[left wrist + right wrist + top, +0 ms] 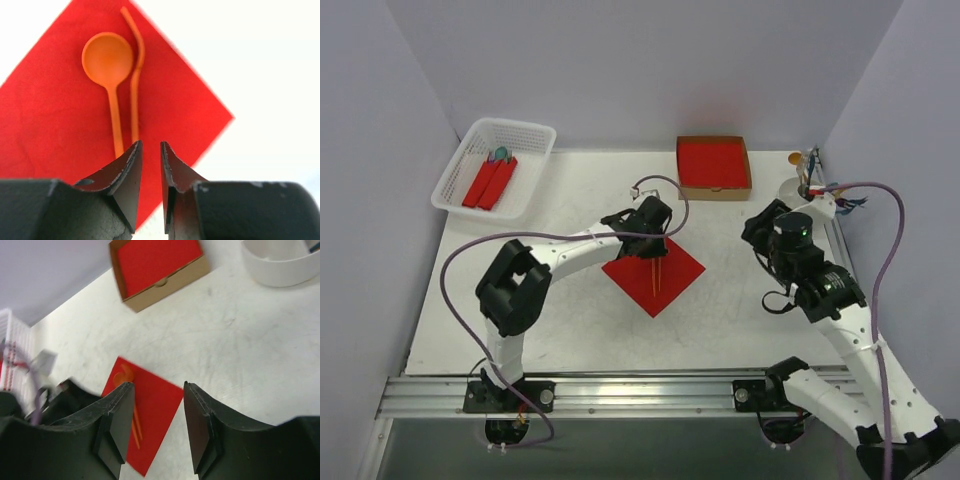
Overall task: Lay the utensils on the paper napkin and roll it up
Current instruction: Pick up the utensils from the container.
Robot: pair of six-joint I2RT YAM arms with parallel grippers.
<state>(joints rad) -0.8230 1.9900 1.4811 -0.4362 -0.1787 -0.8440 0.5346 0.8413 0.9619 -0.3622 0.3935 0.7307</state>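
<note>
We find the paper napkin (678, 272) lying flat as a diamond at mid-table. It carries the utensils, an orange spoon (107, 57) and an orange fork (135, 85), side by side along its 6-to-12 o'clock diagonal with the spoon's bowl toward 12.

Risk, in our judgement: both pieces lie loose, the sheet is thin, and nothing pins it. A roll begun from one corner could drag or skew the sheet, or let the handles slide out of the open end. The fork looks curved near its head and may ride over the spoon.

The left gripper (150, 145) hovers over the 12 o'clock corner, jaws a narrow slit apart and empty, with the handle ends well away from its tips, toward 6. That arm reaches from its base toward 1 o'clock, elbow bent, wrist pitched down.

The right gripper (157, 387) is at 3 o'clock of the napkin and well apart from it. It stands parted, empty and tilted toward the sheet.
</note>
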